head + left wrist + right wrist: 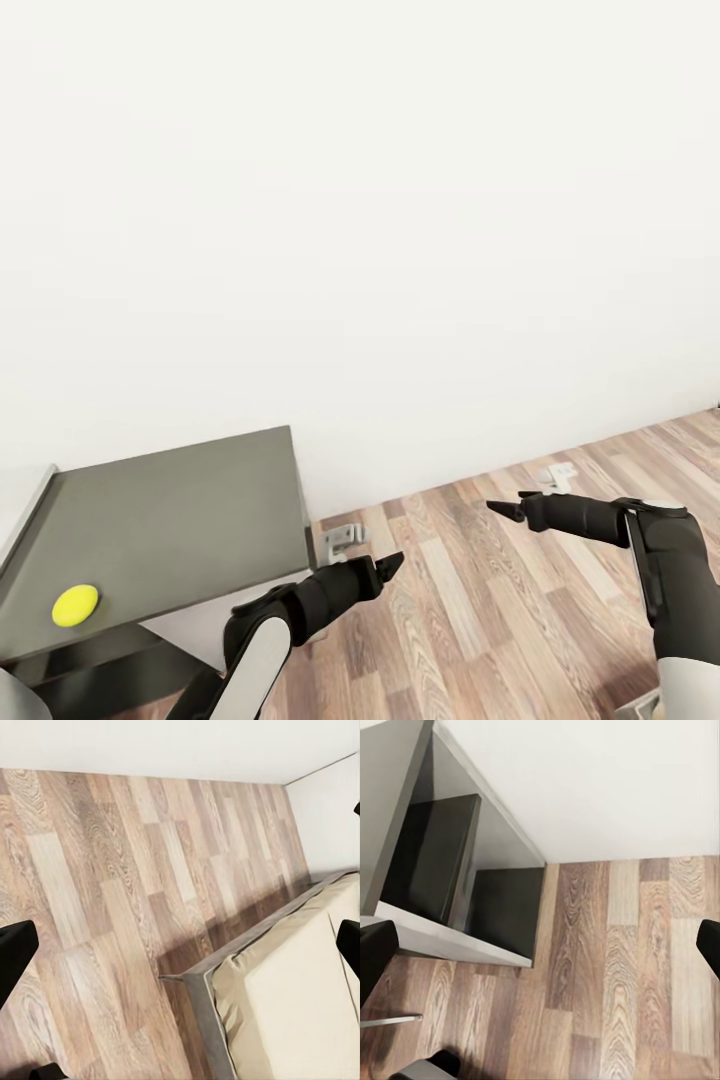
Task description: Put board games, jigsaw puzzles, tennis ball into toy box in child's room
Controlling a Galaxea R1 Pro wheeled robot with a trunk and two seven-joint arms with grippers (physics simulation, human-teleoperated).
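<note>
Yellow-green tennis ball [75, 605] on grey table [180, 520], left end effector [385, 568] and right end effector [505, 511] both spread open over wood floor [500, 620]

open wood floor [500, 600] ahead, table [170, 520] blocking left

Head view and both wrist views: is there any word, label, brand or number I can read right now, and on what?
None: no readable text.
The tennis ball on the table is plain yellow-green, with no mark to read.
The wall and the wood floor carry no writing.
The bed in the left wrist view is plain cream with a grey edge.
Both grippers, left and right, are unmarked black.
</note>
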